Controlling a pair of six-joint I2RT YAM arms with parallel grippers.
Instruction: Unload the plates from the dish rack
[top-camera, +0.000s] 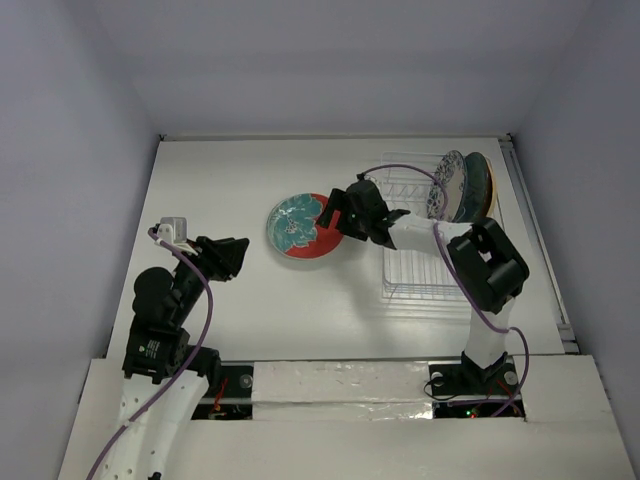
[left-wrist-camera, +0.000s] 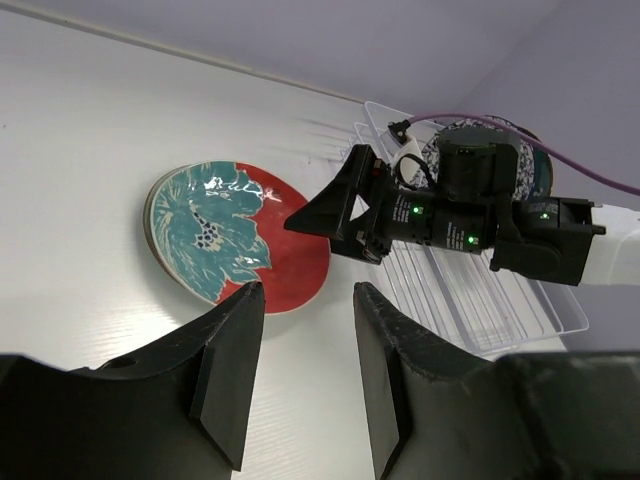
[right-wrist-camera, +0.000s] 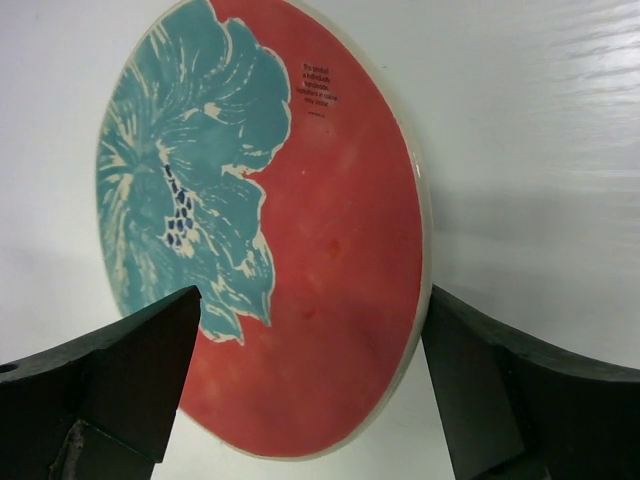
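Observation:
The red plate with the teal flower (top-camera: 300, 228) lies flat on the white table, left of the dish rack (top-camera: 425, 270); it also shows in the left wrist view (left-wrist-camera: 235, 235) and fills the right wrist view (right-wrist-camera: 300, 240). My right gripper (top-camera: 332, 215) is open at the plate's right edge, its jaws spread wide to either side of the plate's near part (right-wrist-camera: 310, 300). Three plates stand at the rack's far end: white with blue floral (top-camera: 443, 185), tan-yellow (top-camera: 464, 192), dark teal-blue (top-camera: 484, 183). My left gripper (top-camera: 238, 250) is open and empty, left of the red plate (left-wrist-camera: 308, 295). The mint green plate is out of view.
The clear wire rack stands at the table's right side, its near slots without plates (left-wrist-camera: 480, 300). The right arm (left-wrist-camera: 480, 225) reaches from the rack side over to the plate. Grey walls close in the table at left, back and right.

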